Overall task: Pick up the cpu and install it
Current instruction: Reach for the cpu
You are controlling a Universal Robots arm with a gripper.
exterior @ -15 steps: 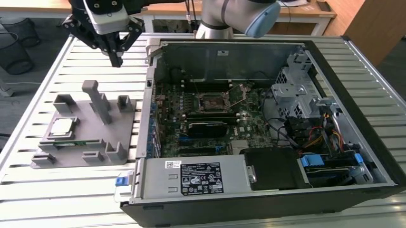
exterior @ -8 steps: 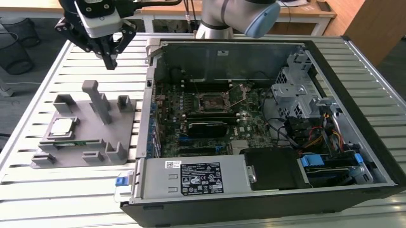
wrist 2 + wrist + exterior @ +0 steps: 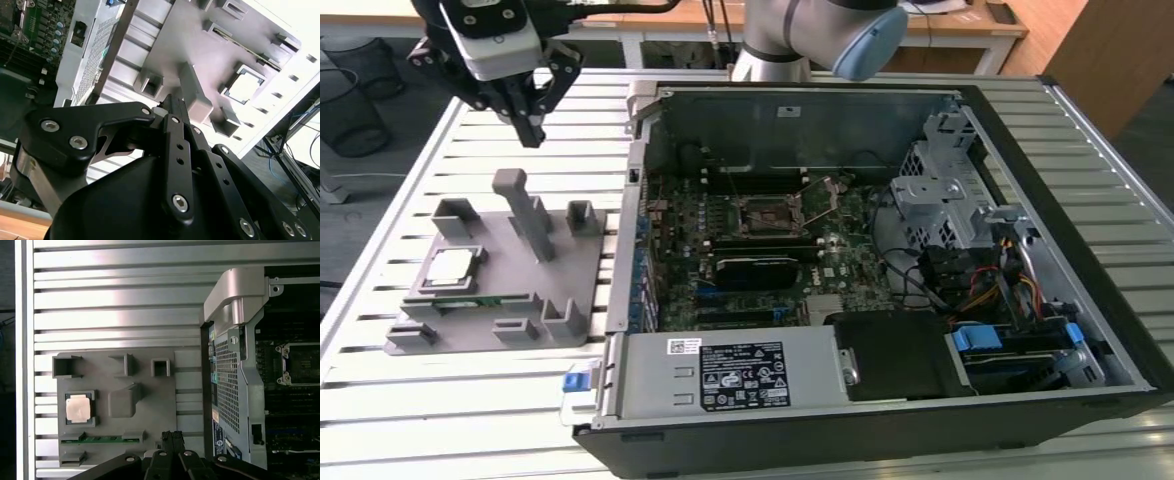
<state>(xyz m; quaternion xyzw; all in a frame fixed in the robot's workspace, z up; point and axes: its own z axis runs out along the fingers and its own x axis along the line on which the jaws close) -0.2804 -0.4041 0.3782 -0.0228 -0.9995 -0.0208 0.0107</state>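
The cpu [image 3: 451,268] is a small square chip with a silvery top. It lies flat in a recess of the grey holder plate [image 3: 507,312] on the slatted table, at the exterior view's left. It also appears in the first wrist view as the cpu [image 3: 79,407] and in the second wrist view as the cpu [image 3: 245,86]. My gripper [image 3: 528,132] hangs in the air above the far end of the holder plate, well clear of the chip. Its black fingers [image 3: 172,436] are shut together with nothing between them. The black-framed socket [image 3: 771,215] sits open on the motherboard inside the case.
The open computer case [image 3: 881,260] lies beside the plate, its metal wall [image 3: 235,365] between plate and motherboard. A tall grey post rises from the plate near the chip. A green memory stick [image 3: 100,439] lies in a slot along the plate's edge.
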